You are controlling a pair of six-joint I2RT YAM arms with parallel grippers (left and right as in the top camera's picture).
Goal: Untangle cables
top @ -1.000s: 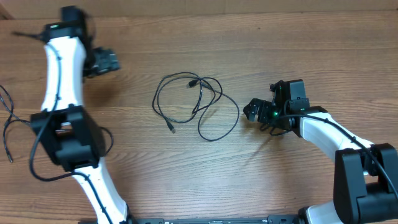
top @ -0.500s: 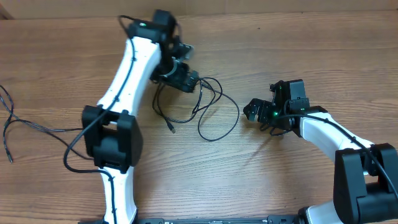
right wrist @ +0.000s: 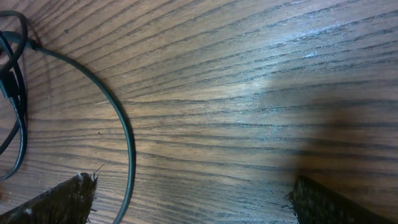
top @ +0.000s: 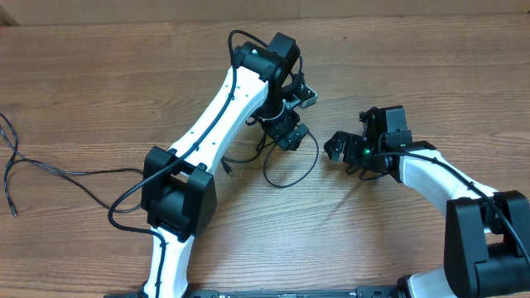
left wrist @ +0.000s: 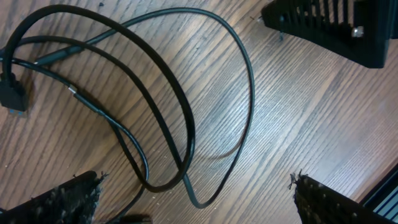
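Two arms are out over the wooden table (top: 431,58), and the left one stretches diagonally across the middle. The left gripper (top: 296,117) hangs right above the cables (top: 278,186), covering the upper part of the tangle from overhead. Its jaws are spread wide with nothing between them.

Down on the left wrist view, the cables (left wrist: 189,134) lie flat on the wood in overlapping loops, one strand crossing over another near the bottom. A small plug (left wrist: 12,99) sits at the far left edge. The left gripper (left wrist: 194,186) shows both dark fingertips in the lower corners, with the loops running between and ahead of them. Nothing is pinched; whether the tips touch the wood, I cannot tell.

Over on the right, the right gripper (top: 338,149) sits just beside the big outer loop, close but apart from it. Its jaws are wide too, and empty. On the right wrist view, the right gripper (right wrist: 191,183) frames bare wood, and one curve of the cables (right wrist: 130,149) sweeps down near the left fingertip.

From overhead, one short strand pokes out to the right of the left arm, and the big loop bulges out below the left gripper
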